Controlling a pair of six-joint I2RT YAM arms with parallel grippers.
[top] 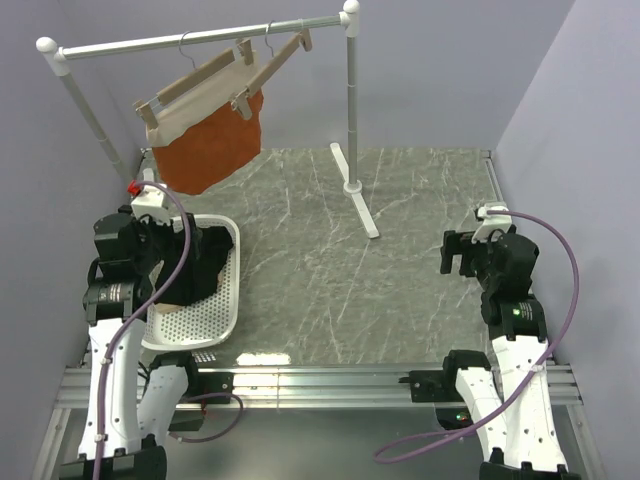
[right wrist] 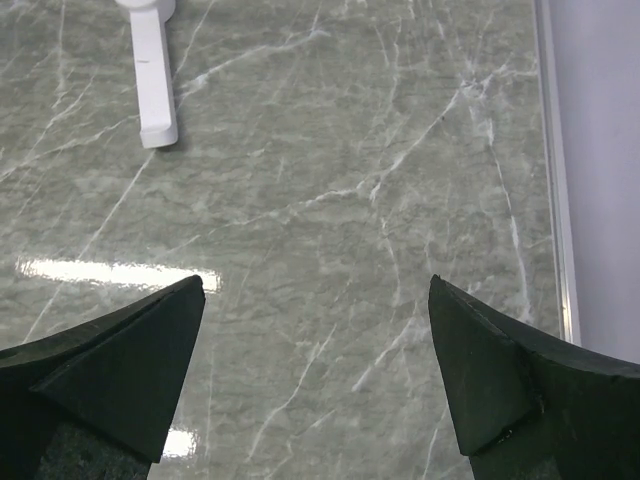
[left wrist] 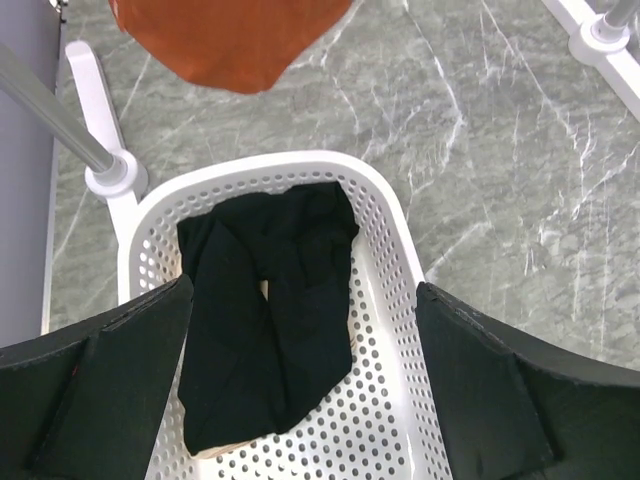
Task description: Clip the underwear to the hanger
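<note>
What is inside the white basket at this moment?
The black underwear, crumpled, lies in the basket on top of a tan item. A sliver of tan shows at its edge. The perforated floor beneath it is covered, so anything else under the fabric cannot be seen.

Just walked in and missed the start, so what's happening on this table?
The left gripper hovers, fingers open, over the black underwear lying in the white basket, not yet gripping it. The right gripper hangs open above the table. The empty hanger hangs on the rack beside an orange garment; nothing is clipped to it.
</note>
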